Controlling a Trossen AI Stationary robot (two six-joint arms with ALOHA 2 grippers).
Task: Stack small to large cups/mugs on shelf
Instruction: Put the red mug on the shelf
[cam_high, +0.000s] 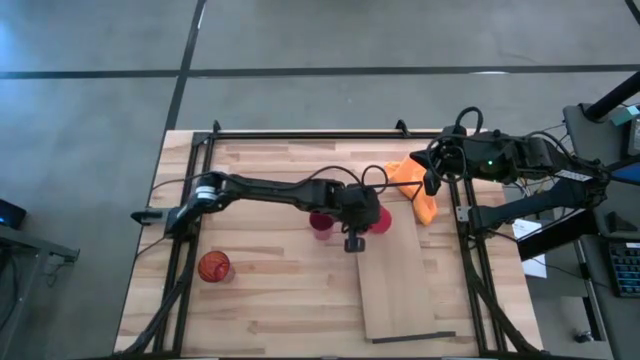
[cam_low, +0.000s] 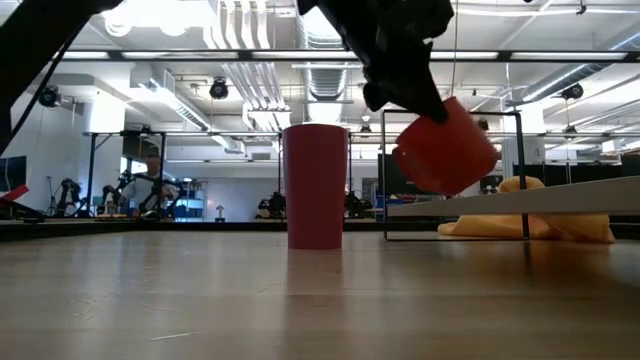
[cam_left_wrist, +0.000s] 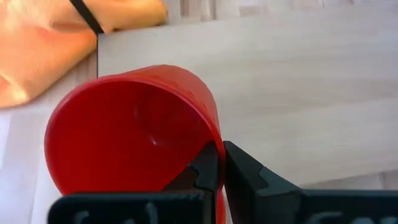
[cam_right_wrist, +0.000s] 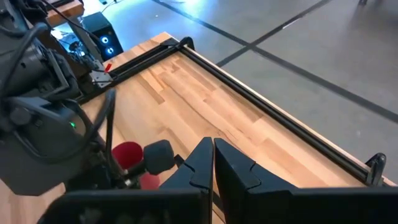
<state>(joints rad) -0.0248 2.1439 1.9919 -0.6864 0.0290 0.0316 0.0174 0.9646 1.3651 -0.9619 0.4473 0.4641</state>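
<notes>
My left gripper (cam_high: 362, 220) reaches to the table's middle and is shut on the red mug (cam_high: 380, 220), which hangs tilted over the far end of the light-wood shelf (cam_high: 405, 285). The mug's handle does not show. The magenta-purple cup (cam_low: 316, 185) stands upright on its base on the table, just left of the mug. The orange-red translucent cup (cam_high: 213, 267) stands on the table near the left front. My right gripper (cam_right_wrist: 213, 158) is shut and empty, at the table's far right above the orange cloth (cam_high: 415, 185). My left gripper holds the red mug by its rim wall (cam_left_wrist: 214, 134), one finger (cam_left_wrist: 205, 168) inside the mug and one finger (cam_left_wrist: 249, 174) outside. The mug (cam_low: 445, 150) is lifted clear and tilted, its open mouth turned up toward the gripper, its base lower.
The orange cloth (cam_low: 530, 222) lies at the shelf's far end, partly beside it. A black metal frame (cam_high: 300, 133) runs along the table's far and side edges. Bare shelf board (cam_left_wrist: 292, 74) lies beyond the mug.
</notes>
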